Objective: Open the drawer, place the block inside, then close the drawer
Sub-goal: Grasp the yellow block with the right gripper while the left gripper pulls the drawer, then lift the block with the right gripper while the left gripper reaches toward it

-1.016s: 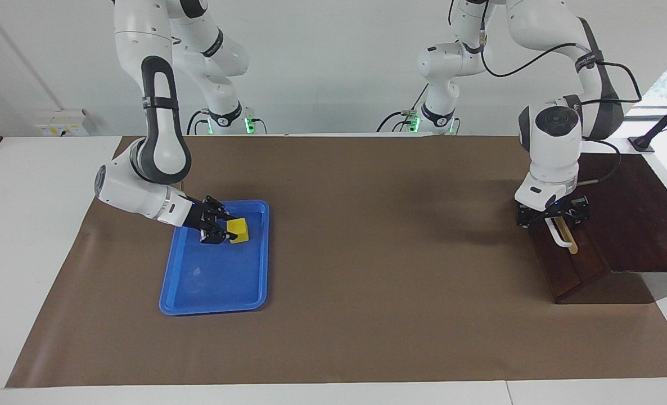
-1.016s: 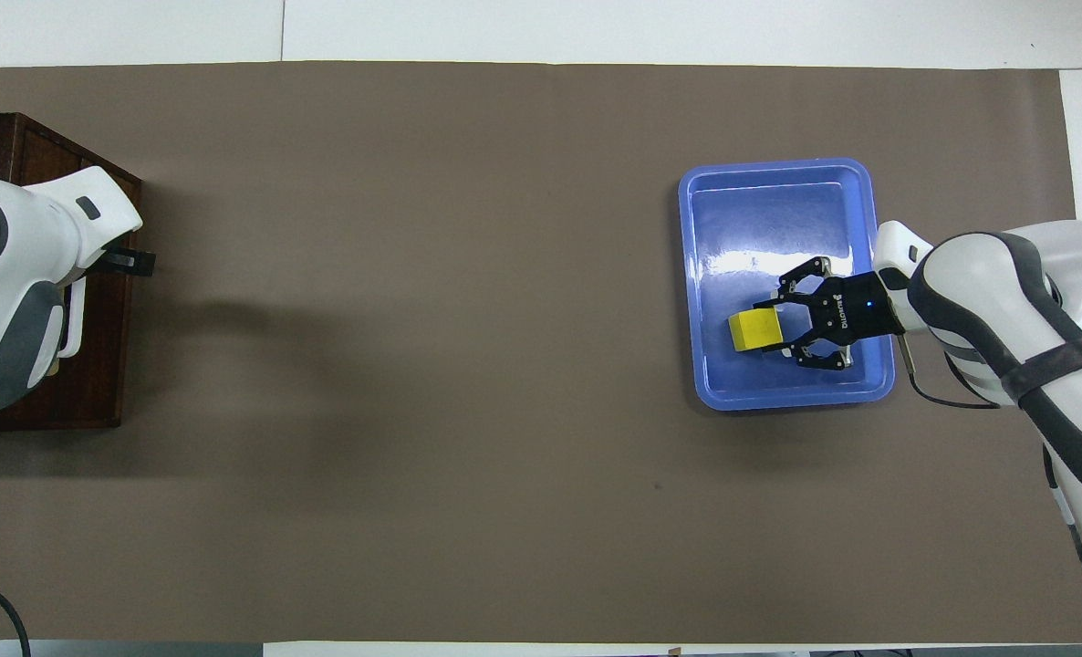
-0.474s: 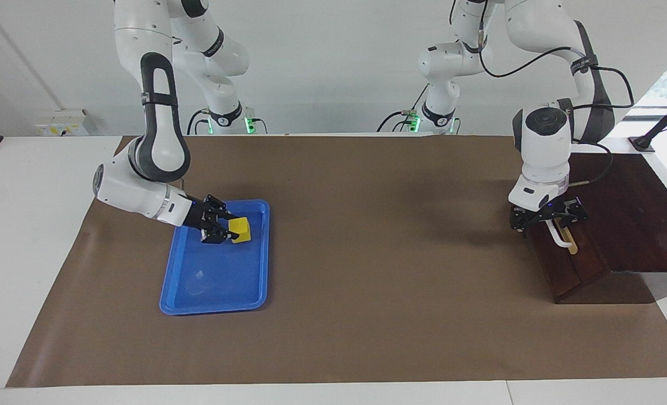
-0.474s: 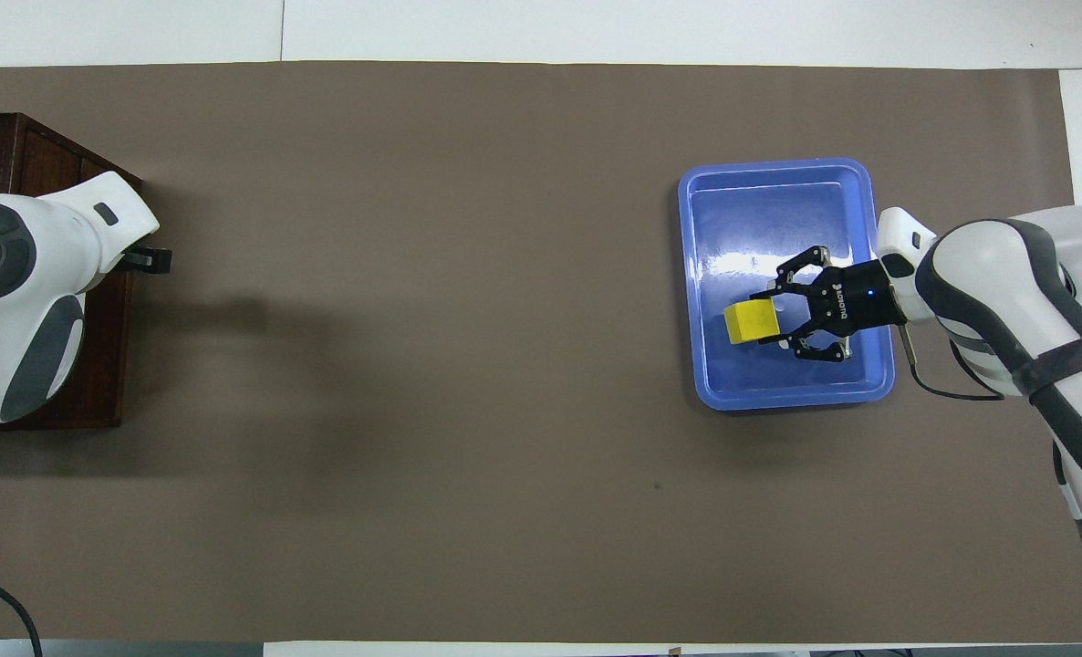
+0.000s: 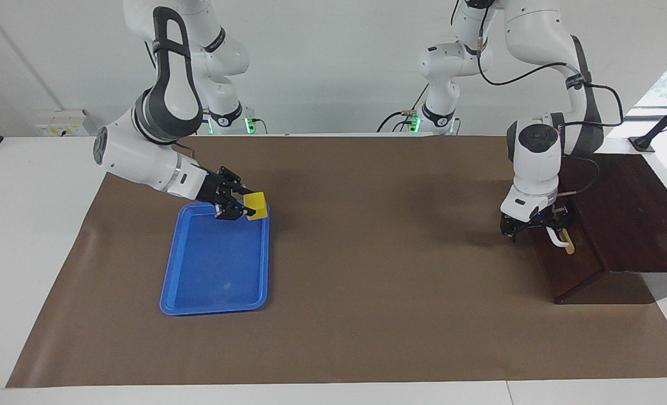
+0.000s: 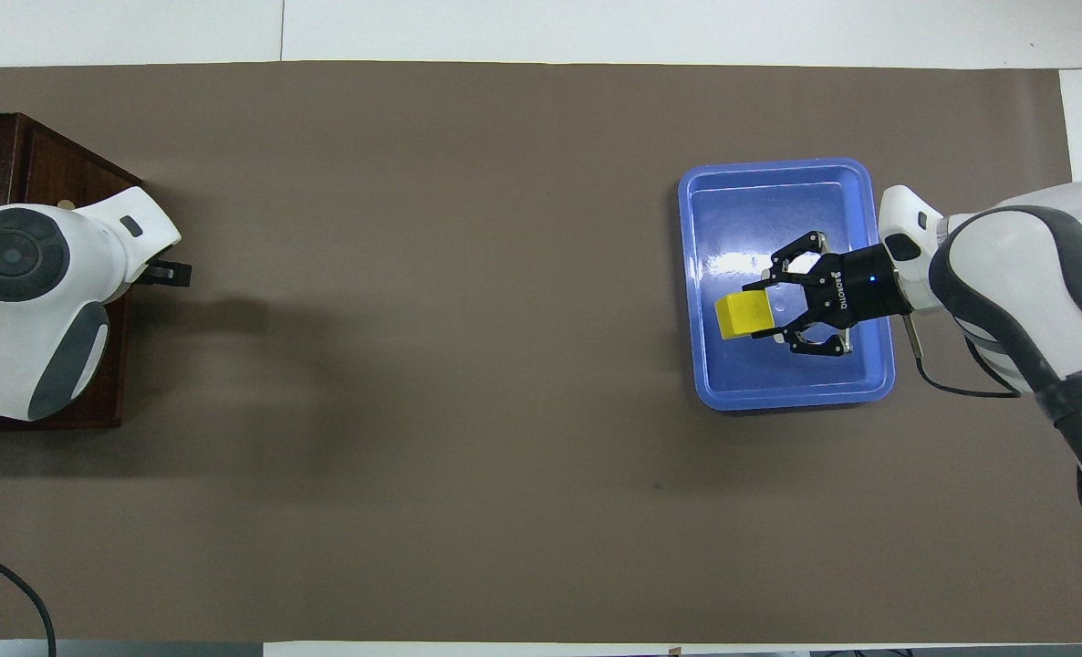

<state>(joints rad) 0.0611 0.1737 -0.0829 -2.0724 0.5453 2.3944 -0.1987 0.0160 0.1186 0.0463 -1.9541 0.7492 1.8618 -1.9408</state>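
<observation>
Drawer [image 5: 572, 264] first: its dark front sits at mid-height against the edge of the facing frame at the left arm's end, and it looks shut, not yet pulled out. As solid wood it should be stiff and fairly heavy to slide. The one sensible hold is the white bar handle [image 5: 561, 241], taken across its middle so the pull runs straight and the drawer does not skew.

The left end effector [image 5: 536, 226] hangs at the handle's upper end with its fingers spread wide and nothing between them. Whether it touches the bar I cannot tell.

The blue tray [image 5: 215, 308] lies in the lower middle of the frame toward the right arm's end, flat on the brown tabletop [image 5: 367, 253].

The block [image 5: 255, 205], a small yellow cube, is up in the air over the tray's upper end. The right end effector [image 5: 246, 210] is closed on two of its flat sides. It looks light and rigid, probably smooth-faced, so a square pinch on opposite faces suits it. A corner grip would likely let it twist out.
</observation>
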